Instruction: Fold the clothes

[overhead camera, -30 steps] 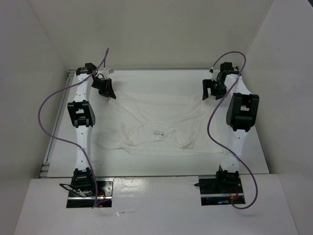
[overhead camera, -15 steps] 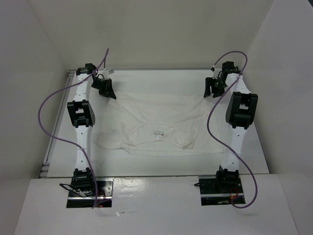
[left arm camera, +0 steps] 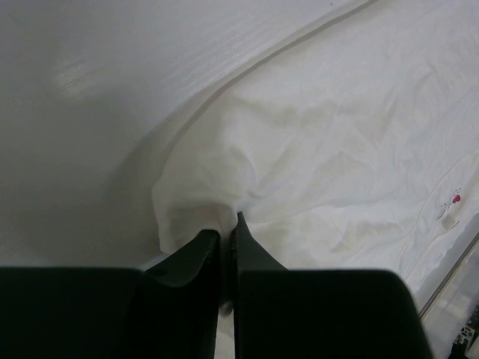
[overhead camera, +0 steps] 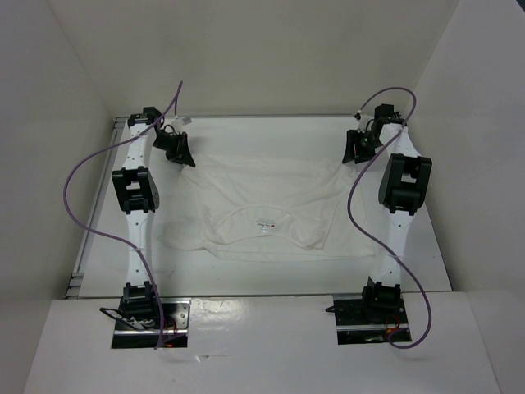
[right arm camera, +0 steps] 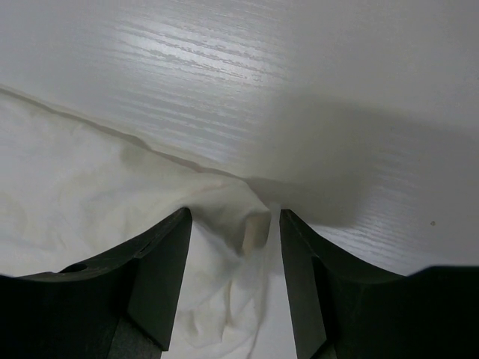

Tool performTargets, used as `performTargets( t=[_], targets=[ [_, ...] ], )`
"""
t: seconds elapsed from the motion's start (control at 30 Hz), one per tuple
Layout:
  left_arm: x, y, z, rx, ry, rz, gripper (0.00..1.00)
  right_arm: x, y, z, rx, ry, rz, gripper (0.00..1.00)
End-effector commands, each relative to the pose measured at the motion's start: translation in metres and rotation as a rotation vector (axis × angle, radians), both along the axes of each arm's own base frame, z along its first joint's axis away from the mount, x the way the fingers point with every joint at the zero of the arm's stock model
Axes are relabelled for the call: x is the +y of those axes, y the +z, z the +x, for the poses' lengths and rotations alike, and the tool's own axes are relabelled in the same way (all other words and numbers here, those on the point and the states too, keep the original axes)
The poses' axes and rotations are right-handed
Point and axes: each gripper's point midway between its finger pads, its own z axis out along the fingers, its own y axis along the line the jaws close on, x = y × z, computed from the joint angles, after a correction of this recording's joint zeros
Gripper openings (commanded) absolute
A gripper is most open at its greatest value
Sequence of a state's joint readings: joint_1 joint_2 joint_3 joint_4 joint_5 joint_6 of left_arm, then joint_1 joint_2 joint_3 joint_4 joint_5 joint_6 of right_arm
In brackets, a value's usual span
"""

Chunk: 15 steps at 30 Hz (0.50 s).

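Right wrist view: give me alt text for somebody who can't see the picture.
The right arm's black two-finger claw stands open astride a bunched edge of a thin, wrinkled white fabric garment, with a raised fold of cloth between its fingers. The garment lies on a white wood-grain table, which fills the top of the picture.

No writing can be read anywhere in these views. The only mark is a tiny neck label [left arm camera: 453, 200] on the white clothes [overhead camera: 271, 193]. The left wrist view shows it as a small pink-red spot with faint dark specks, too small and blurred to make out as letters.
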<state>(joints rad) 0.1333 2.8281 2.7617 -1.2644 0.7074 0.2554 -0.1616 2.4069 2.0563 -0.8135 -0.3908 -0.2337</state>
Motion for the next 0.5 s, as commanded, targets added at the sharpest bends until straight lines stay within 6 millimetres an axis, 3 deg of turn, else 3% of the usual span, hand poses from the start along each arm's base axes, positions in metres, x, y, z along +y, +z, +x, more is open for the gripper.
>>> performTargets(
  t=[0.0,0.2,0.33,0.47],
  targets=[
    [0.009,-0.029,-0.018,0.088,-0.018,0.086,0.10,0.004,-0.008,0.004,0.006,0.025,0.035,0.59],
    [0.009,-0.027,-0.019,0.088,-0.018,0.086,0.10,0.007,-0.012,0.008,0.014,0.032,0.054,0.55],
    [0.010,-0.030,-0.020,0.098,-0.017,0.093,0.10,0.008,-0.014,0.007,0.020,0.043,0.060,0.39],
    [0.010,-0.030,-0.020,0.098,-0.017,0.093,0.07,0.008,-0.017,0.005,0.029,0.042,0.062,0.15]
  ],
)
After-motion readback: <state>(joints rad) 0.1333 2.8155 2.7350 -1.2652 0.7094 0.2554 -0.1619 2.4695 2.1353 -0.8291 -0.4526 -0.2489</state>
